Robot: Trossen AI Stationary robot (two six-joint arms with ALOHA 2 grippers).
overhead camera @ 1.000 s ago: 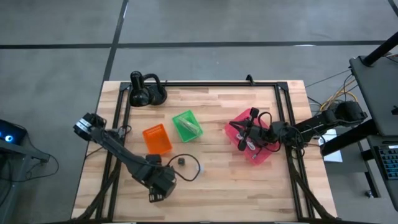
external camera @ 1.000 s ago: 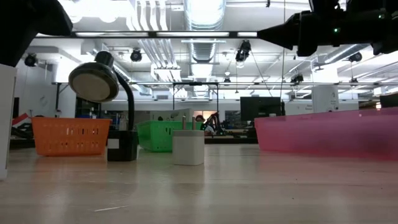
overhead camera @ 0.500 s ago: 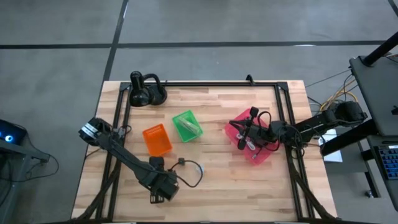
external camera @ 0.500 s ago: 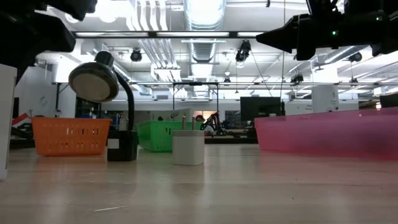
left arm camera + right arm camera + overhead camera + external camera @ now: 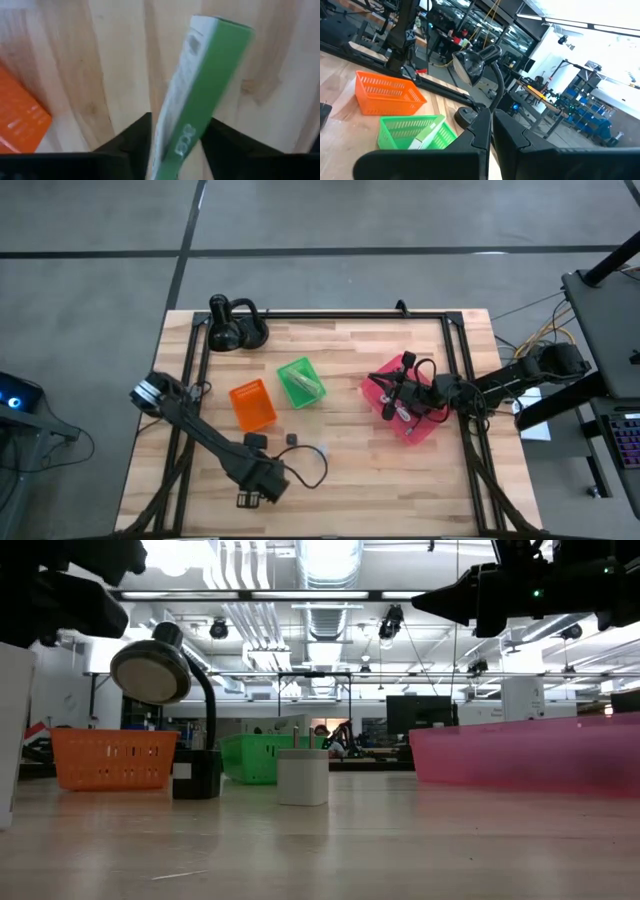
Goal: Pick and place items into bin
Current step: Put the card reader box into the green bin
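My left gripper point(image 5: 250, 496) is near the table's front edge, left of centre, and is shut on a flat green and white box point(image 5: 200, 85). The box also shows at the left edge of the low view point(image 5: 15, 730). A tiny black cube point(image 5: 292, 439) lies on the wood just beyond it. My right gripper point(image 5: 392, 398) hangs over the pink bin point(image 5: 425, 425) with its fingers shut point(image 5: 491, 135); nothing shows between them. My left gripper pinches the box's two broad faces point(image 5: 172, 145) between its two fingers, at the end nearest the wrist. The box sticks out forward past the fingertips, tilted, over the wood. Whether its far end rests on the table I cannot tell.
An orange bin point(image 5: 252, 404) and a green bin point(image 5: 300, 382) with a green and white item stand mid-table. The black desk lamp point(image 5: 232, 328) stands at the far left corner. A small white block point(image 5: 303, 777) shows in the low view. A black frame point(image 5: 330, 313) borders the table.
My left gripper has gone down a little and turned slightly. My left arm's black cable has moved slightly toward the near edge. My right gripper has kept still.
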